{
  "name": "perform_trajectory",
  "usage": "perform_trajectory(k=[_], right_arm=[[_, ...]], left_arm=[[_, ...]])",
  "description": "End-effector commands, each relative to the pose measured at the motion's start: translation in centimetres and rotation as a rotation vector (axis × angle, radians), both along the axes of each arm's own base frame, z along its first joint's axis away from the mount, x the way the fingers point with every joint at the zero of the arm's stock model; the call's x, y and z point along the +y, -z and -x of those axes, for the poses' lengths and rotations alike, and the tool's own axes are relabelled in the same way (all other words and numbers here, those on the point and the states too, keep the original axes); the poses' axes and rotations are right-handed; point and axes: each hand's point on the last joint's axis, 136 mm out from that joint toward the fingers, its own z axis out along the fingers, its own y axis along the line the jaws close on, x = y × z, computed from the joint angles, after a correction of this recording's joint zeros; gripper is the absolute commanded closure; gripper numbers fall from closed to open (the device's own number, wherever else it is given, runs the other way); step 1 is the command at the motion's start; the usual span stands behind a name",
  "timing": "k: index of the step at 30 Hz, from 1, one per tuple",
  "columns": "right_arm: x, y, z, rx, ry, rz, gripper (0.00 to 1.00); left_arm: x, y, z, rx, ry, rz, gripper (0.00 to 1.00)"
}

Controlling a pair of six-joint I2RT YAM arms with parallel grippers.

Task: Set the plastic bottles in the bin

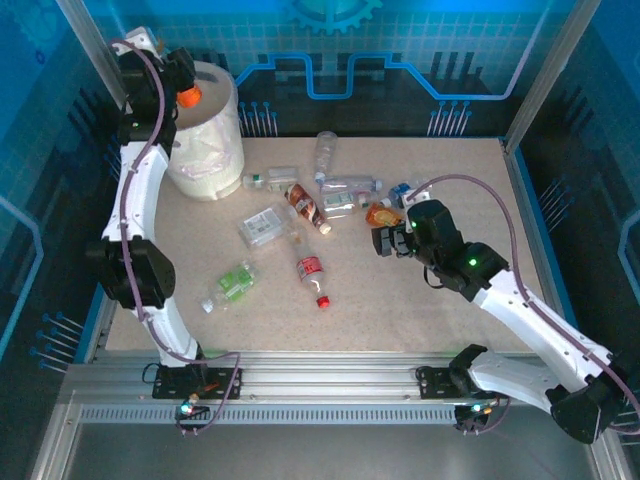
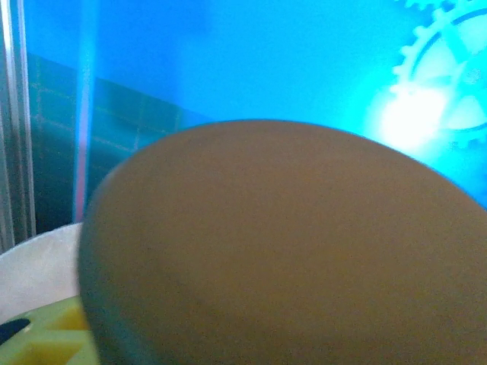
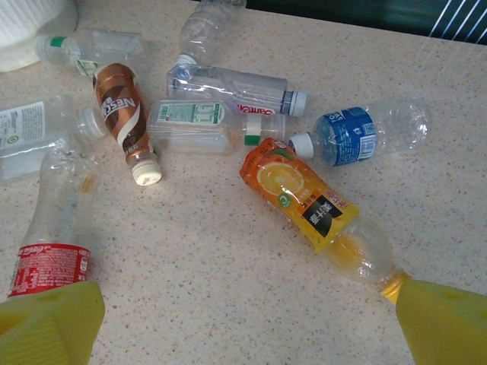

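Beige and speckled, the tabletop (image 1: 420, 320) carries the scatter of plastic bottles (image 1: 300, 215). The white bin (image 1: 212, 145) stands directly under the left jaws, in the far corner. Those jaws hang over its rim with something orange at their tip. Up close a blurred brown round shape sits right before them, probably a bottle, and they grip it.

The right jaws stand wide open, their yellow fingers (image 3: 46, 327) well above the tabletop. The orange juice bottle (image 3: 300, 199) lies slantwise down beyond them, its gold cap towards the right finger's side. A red-labelled bottle (image 3: 47, 258) lies towards the left finger's side.

Closing from here would catch only air. It would not touch the red-labelled bottle. A release too near the rim could drop a bottle outside the bin.

The tabletop is bare beneath and behind the right jaws. Beyond them the bottles crowd together, the blue-labelled bottle (image 3: 365, 133) near the juice bottle's far end. A corner post and the back wall hem in the left jaws.
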Motion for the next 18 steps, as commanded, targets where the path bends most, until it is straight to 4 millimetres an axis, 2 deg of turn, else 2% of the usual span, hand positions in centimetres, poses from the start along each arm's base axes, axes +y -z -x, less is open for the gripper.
perform_trajectory(k=[1, 9, 14, 18], right_arm=[[1.4, -1.0, 0.2, -0.028, -0.115, -0.108, 0.00], [0.3, -0.9, -0.2, 0.017, -0.090, -0.208, 0.00], [-0.4, -1.1, -0.1, -0.006, -0.059, -0.202, 0.00], [-1.1, -1.6, 0.1, -0.038, -0.021, -0.221, 0.00]], left_arm=[[1.6, 0.5, -0.9, 0.015, -0.042, -0.017, 0.61], [1.9, 4.9, -3.3, 0.101, -0.008, 0.022, 0.57], [2.0, 6.8, -4.1, 0.162, -0.012, 0.045, 0.42], [1.9, 6.7, -4.3, 0.173, -0.008, 0.072, 0.26]])
